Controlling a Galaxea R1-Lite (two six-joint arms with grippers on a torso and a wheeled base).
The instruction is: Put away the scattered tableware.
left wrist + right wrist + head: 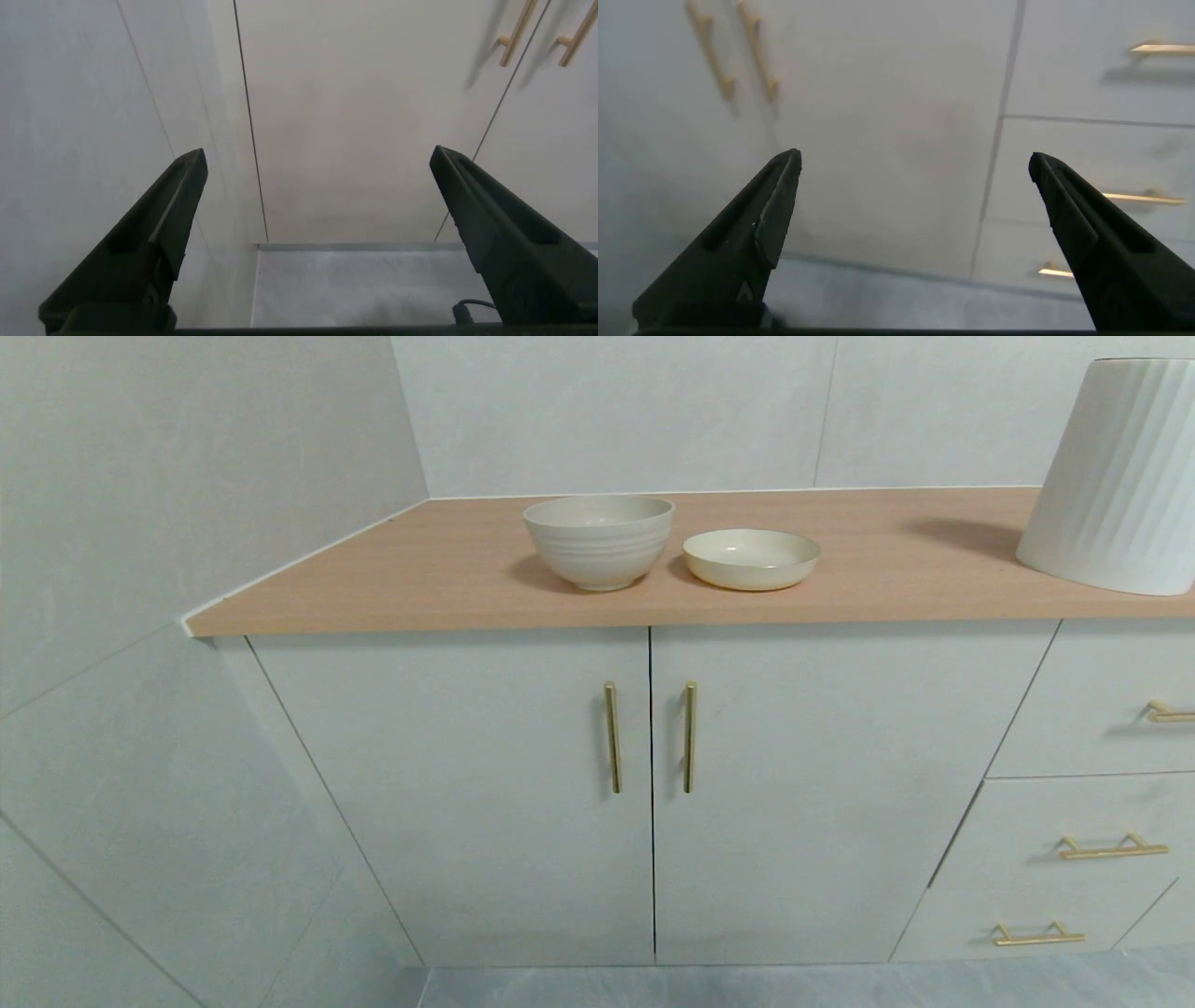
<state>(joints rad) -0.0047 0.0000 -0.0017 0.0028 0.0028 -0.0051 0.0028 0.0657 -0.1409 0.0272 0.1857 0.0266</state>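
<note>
Beige bowl (598, 541) with ringed bands, cream dish (752, 558), tan wood-grain counter (392, 583), gold handles (611, 737), ribbed white vase (1116, 476); my left gripper (316, 159) and right gripper (913, 159) are black.

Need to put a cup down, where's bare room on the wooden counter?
Left of the ribbed beige bowl, toward the wall; between the shallow cream dish and the tall white fluted vessel. Bowl and dish crowd the middle.
</note>
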